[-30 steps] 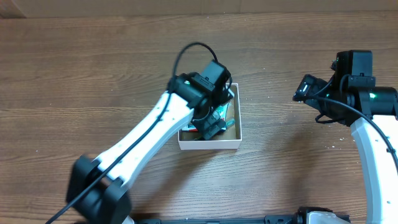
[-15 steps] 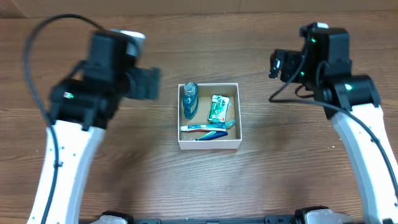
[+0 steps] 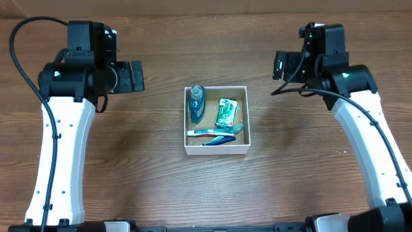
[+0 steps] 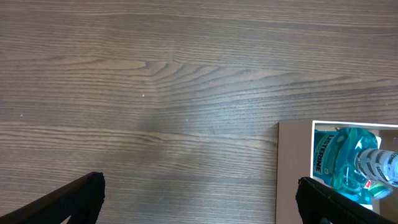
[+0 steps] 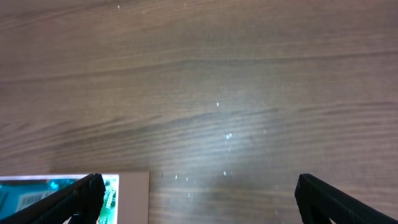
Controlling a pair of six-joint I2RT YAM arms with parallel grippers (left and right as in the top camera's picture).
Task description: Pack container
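The container (image 3: 217, 149), a small square box with white walls and a tan inside, sits at the table's middle. In it lie a blue mouthwash bottle (image 3: 196, 102), a green packet (image 3: 225, 112) and a blue toothbrush (image 3: 212, 134). The bottle also shows in the left wrist view (image 4: 348, 163) inside the container's wall (image 4: 293, 168). My left gripper (image 3: 136, 76) is open and empty, raised to the left of the container. My right gripper (image 3: 279, 64) is open and empty, raised to its right. The right wrist view shows the container's corner (image 5: 134, 196).
Bare wooden tabletop (image 3: 212, 38) lies all around the container. No other loose objects are in view outside it.
My left arm has pulled out of the container and swung far left and up. My right arm has shifted left, toward the far side. The container's contents now lie uncovered.
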